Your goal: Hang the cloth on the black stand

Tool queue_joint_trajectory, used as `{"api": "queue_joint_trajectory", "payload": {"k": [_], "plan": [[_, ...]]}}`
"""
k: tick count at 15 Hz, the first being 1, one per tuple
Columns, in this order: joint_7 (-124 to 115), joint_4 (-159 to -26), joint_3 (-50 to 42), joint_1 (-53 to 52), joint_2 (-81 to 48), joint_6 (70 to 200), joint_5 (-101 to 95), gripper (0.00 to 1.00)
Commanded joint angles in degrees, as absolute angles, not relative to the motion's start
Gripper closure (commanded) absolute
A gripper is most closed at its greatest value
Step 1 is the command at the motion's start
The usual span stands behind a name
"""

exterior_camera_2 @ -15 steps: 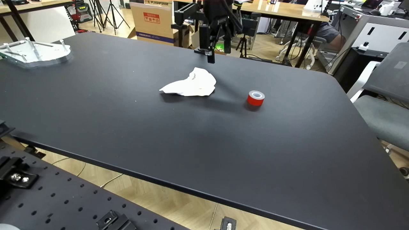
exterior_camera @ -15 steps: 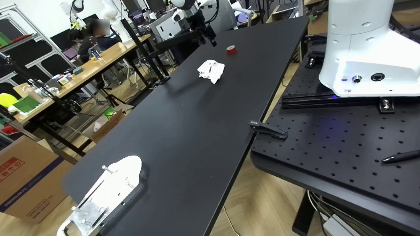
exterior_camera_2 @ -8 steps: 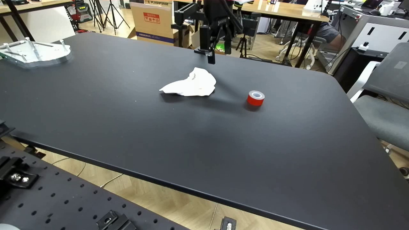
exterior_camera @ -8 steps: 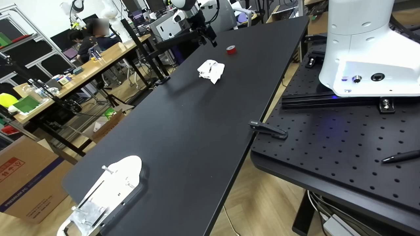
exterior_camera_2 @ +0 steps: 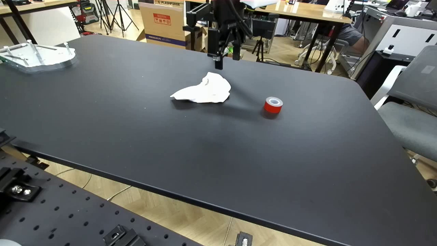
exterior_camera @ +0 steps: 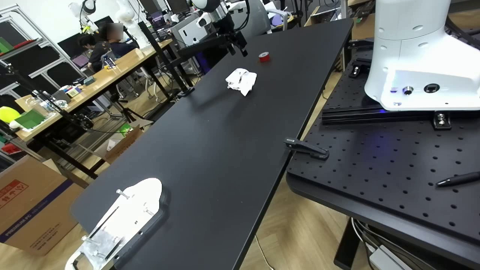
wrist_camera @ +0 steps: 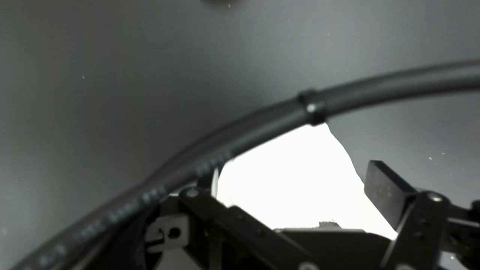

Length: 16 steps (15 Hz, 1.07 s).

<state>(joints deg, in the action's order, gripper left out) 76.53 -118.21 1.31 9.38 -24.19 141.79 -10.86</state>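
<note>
The claw (exterior_camera_2: 227,60) has shifted a little to the left over the last second in an exterior view, while the things beneath it lie where they lay. Its fingers (wrist_camera: 385,193) stand spread wide — a gap shows between their tips and what is below in both exterior views.

The black table (exterior_camera_2: 205,153) is the largest thing, stretching out under the claw. Well apart from the claw, a perforated black board (exterior_camera: 375,153) bears the robot's white base (exterior_camera: 408,56). To the left of the claw in an exterior view rises the black stand (exterior_camera: 198,47), its bar reaching toward it; how near the two really are I cannot tell. Farther off, at one end of the table, lies a white oblong thing (exterior_camera: 129,212) with pegs (exterior_camera: 122,193) sticking up.

The cloth (exterior_camera_2: 210,89) lies crumpled on the table below the claw, one corner drawn out to a point. In the wrist view it shows between the fingers, partly covered by a dark cable (wrist_camera: 262,127) and by the claw itself — too bright there to make out folds.

Smallest is a red tape roll (exterior_camera_2: 273,108), to the right of the claw in both exterior views, lying flat on the table, apart from the cloth.
</note>
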Motion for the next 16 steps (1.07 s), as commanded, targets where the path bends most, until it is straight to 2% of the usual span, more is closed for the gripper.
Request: {"api": "queue_joint_trajectory", "payload": {"k": [1, 8, 16], "plan": [[90.7, -119.38, 6.64, 14.54, -23.24, 139.44, -0.77, 0.0], [114.08, -122.13, 4.83, 16.36, -24.55, 149.62, -0.37, 0.0], [110.1, -126.12, 1.85, 13.98, -30.13, 171.37, -2.9, 0.0]]}}
